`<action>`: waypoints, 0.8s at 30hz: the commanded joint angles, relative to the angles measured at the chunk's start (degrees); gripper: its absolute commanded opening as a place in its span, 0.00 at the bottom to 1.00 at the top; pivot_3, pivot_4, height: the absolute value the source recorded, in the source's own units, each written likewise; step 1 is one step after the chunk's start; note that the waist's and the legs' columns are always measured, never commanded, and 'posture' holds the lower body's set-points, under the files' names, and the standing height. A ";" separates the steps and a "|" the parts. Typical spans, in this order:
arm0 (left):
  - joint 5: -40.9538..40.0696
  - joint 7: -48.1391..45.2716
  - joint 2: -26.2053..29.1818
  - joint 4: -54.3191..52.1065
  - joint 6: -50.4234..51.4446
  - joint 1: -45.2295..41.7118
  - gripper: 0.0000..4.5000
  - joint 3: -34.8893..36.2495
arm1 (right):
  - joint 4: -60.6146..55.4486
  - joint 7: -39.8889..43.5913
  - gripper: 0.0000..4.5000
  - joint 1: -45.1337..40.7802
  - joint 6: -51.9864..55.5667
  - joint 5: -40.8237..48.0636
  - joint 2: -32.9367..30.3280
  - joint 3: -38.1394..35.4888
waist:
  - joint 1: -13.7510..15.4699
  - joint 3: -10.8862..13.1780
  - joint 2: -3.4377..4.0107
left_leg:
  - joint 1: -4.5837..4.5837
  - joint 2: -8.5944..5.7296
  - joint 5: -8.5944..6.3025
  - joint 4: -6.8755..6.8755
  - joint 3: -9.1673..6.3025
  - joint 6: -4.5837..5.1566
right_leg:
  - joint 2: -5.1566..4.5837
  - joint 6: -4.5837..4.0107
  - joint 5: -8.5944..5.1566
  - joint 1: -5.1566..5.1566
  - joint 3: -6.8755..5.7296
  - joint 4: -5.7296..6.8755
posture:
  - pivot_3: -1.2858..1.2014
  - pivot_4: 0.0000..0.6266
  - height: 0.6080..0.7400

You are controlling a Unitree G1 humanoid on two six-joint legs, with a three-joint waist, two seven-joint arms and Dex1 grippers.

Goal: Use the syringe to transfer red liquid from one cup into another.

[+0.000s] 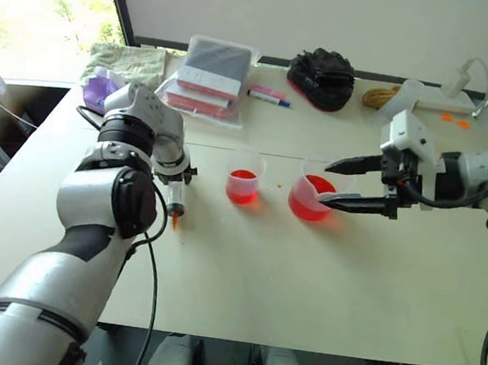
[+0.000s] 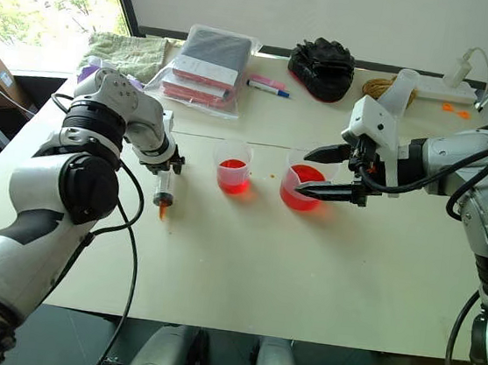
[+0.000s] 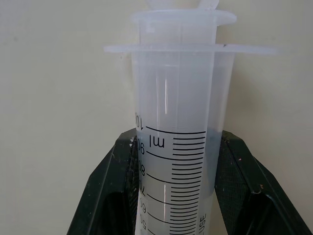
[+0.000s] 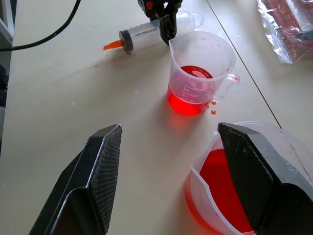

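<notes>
Worktop [image 1: 320, 288] first: it carries everything we need, and both cups sit near its middle. Our right end effector [image 1: 342, 185] hovers with its two fingers wide apart, one over bare worktop and the other over the larger spouted beaker [image 1: 312, 198], which holds a good pool of red liquid [image 1: 308, 209]; nothing is gripped there, though in the right wrist view the beaker's rim looks very close to one finger. Just left of it stands the smaller cup [image 1: 245, 176], also with some red in its bottom and a few red drops on the worktop beside it.

Further left, our left end effector [image 2: 168, 167] is clamped shut on the syringe [image 4: 146, 32], which lies flat on the worktop with its orange tip [image 1: 174, 221] pointing toward us. The left wrist view shows the fingers pinching the barrel around the upper graduations, below the flange.

We judge the step in hand to be lifting the syringe. To do it well, we should keep the pinch firm, since a smooth round barrel can twist, raise it straight up before swinging right, and tilt the tip downward only once clear of the small cup's rim. The right end effector could steady the beaker by closing gently, without tipping it.
</notes>
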 commanded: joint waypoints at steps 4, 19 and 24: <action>-2.28 -14.07 4.63 -23.21 4.61 2.18 0.34 -6.13 | -0.36 -1.55 0.73 1.02 -0.95 0.22 -0.42 -4.31 | 0.00 0.02 -0.03 | -0.02 0.01 0.02 0.01 -0.03 -0.05 | 0.01 -0.01 0.01 0.00 0.00 0.02 | 0.52 0.24 1.00; 3.58 -53.09 3.16 -35.76 -53.90 0.05 0.34 -24.33 | -0.94 -8.84 0.73 6.39 -0.60 0.04 -1.14 -11.84 | 0.28 -0.01 0.00 | -0.02 -0.03 0.01 0.01 0.00 0.06 | -0.08 -0.03 0.00 0.09 0.00 -0.11 | 0.52 0.24 1.00; 2.18 -54.08 -7.74 -35.22 -64.47 1.42 0.34 -23.15 | -2.12 -11.59 0.73 9.00 1.53 1.19 -2.47 -17.65 | 0.18 -0.01 0.01 | -0.07 -0.03 -0.07 0.04 0.06 0.25 | -0.09 -0.03 0.00 0.09 0.02 -0.16 | 0.52 0.24 1.00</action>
